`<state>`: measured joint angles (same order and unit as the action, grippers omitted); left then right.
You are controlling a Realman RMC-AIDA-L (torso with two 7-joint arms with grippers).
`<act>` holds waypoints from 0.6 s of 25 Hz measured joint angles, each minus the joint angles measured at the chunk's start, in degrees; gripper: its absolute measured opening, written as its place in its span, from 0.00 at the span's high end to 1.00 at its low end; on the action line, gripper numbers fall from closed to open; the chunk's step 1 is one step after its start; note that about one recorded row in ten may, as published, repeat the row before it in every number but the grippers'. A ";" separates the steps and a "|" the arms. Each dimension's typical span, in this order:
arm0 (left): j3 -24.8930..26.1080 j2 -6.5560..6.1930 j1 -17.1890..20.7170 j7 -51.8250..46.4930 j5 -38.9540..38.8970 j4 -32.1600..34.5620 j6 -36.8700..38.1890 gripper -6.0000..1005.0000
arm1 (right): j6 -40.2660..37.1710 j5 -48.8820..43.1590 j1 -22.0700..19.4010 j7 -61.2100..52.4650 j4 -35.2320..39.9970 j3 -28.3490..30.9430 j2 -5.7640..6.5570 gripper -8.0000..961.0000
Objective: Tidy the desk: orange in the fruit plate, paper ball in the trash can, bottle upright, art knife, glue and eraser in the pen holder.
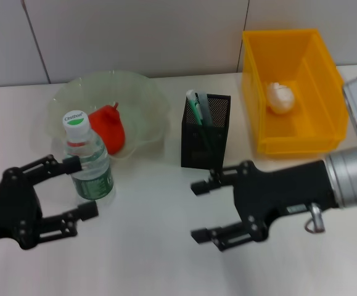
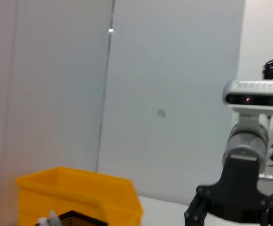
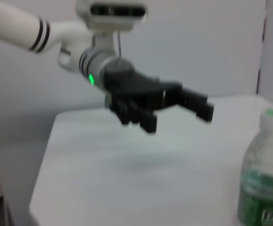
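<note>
Head view shows the wrinkled orange-red orange (image 1: 110, 127) in the pale green scalloped fruit plate (image 1: 142, 92); white crumpled paper ball (image 1: 280, 97) in the yellow plastic trash can (image 1: 307, 139); clear green-labelled bottle (image 1: 87, 157) upright; left gripper (image 1: 76, 188) and right gripper (image 1: 201, 209) both spread, empty; little seems left.

Shot from the head, high and close, looking down across the table (image 1: 153, 246) toward the back wall. Left wrist view taken low and level, facing the trash can (image 2: 79, 193) and right gripper (image 2: 230, 219). Right wrist view faced back, catching the left gripper (image 3: 174, 110) and bottle (image 3: 263, 183).
</note>
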<state>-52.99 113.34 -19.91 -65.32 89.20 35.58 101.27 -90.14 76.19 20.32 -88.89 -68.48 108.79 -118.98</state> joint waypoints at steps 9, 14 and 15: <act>-2.10 3.15 -1.66 -0.01 4.45 1.55 0.76 0.17 | -7.90 -1.56 -1.50 0.33 -0.13 7.60 0.00 0.20; -2.10 4.09 -3.70 -0.01 6.41 1.33 0.35 0.17 | -10.14 -1.17 -2.46 1.80 -0.82 9.43 -0.08 0.20; -2.12 4.21 -3.95 -0.02 6.65 1.26 0.33 0.17 | -10.35 -1.13 -2.60 1.92 -1.01 9.63 -0.06 0.20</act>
<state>-55.11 117.54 -23.86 -65.34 95.85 36.83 101.59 -100.49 75.06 17.73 -86.98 -69.49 118.42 -119.04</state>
